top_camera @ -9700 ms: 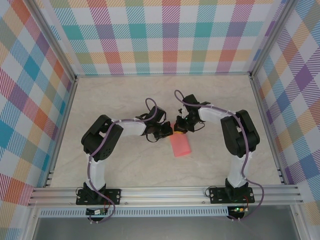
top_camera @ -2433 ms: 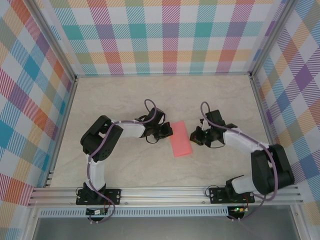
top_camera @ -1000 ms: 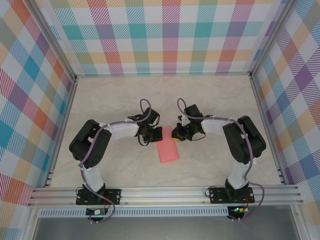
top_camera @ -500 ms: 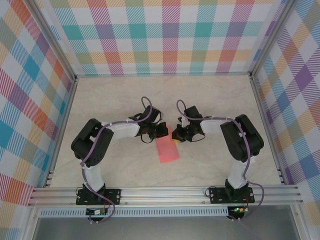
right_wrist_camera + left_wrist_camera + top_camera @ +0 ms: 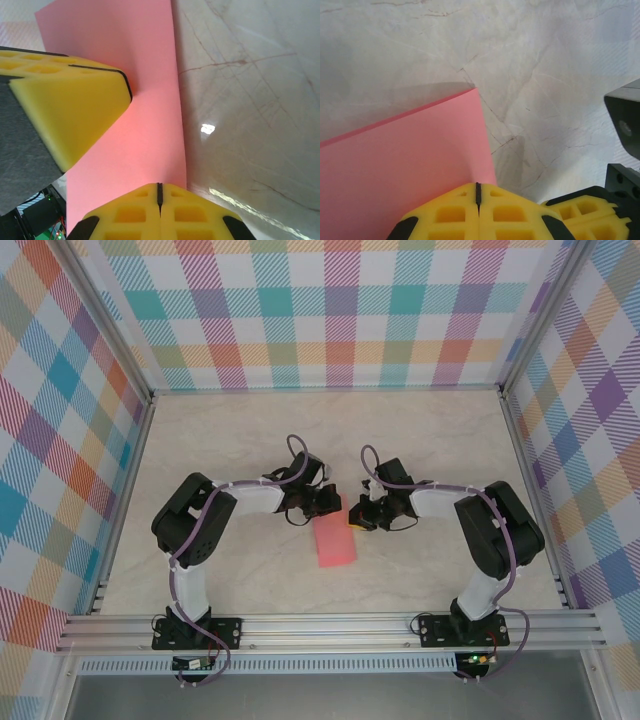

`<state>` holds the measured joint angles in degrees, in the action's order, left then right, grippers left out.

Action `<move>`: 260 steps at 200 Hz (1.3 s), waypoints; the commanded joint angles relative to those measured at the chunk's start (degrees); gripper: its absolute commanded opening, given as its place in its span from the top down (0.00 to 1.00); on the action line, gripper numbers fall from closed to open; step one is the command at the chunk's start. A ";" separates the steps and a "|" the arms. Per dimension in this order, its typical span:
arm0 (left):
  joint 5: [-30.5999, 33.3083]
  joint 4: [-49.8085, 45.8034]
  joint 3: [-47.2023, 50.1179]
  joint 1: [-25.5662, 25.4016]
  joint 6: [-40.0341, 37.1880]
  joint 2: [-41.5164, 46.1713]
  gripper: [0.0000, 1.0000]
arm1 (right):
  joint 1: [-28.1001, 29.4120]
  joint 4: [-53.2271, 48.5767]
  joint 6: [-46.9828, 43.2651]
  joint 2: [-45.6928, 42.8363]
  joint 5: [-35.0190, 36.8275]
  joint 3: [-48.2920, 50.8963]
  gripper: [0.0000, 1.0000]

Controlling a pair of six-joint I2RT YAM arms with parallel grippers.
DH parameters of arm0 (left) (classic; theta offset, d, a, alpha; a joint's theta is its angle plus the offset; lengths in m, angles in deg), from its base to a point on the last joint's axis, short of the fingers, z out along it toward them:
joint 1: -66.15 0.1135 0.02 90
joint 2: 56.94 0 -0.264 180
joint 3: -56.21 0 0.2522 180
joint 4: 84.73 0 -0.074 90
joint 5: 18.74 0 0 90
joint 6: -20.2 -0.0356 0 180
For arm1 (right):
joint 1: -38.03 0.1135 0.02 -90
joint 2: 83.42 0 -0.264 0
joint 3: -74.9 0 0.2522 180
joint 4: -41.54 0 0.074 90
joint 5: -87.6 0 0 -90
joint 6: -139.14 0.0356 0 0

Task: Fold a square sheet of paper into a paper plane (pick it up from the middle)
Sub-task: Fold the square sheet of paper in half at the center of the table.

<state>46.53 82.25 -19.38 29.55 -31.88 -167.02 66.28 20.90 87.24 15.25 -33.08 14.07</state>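
The square sheet of paper (image 5: 335, 540) is a salmon-pink strip folded to a narrow rectangle, lying mid-table with its far end between the two grippers. My left gripper (image 5: 328, 502) is shut, and in the left wrist view the paper (image 5: 405, 165) runs into its closed yellow fingertips (image 5: 450, 210) with a slight pucker at the seam. My right gripper (image 5: 352, 515) is shut too, with the paper (image 5: 140, 100) meeting its closed tips (image 5: 135, 212) near the sheet's right edge. The left gripper's yellow finger (image 5: 70, 105) touches the paper there.
The marble-patterned table (image 5: 250, 440) is bounded by aluminium rails (image 5: 330, 625) at the near edge and checked walls (image 5: 340, 310) on three sides. Both arm bases (image 5: 195, 625) sit at the near rail.
Both grippers stay shut at the paper's far end. The right arm's elbow has swung outward to the right and the left arm's elbow has shifted inward. The paper has barely moved.
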 commanded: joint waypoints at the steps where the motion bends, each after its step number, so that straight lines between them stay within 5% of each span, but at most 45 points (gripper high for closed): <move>1: -2.05 2.26 -1.28 0.10 -0.17 -0.58 1.00 | 0.28 0.80 0.73 0.61 -0.61 0.66 1.00; 260: -3.06 5.24 0.50 -1.47 -0.93 -4.85 1.00 | 0.31 0.97 0.59 3.92 0.26 -0.15 1.00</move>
<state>42.83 87.84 -20.71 28.39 -31.91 -171.24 66.26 22.93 87.72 18.77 -34.21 14.12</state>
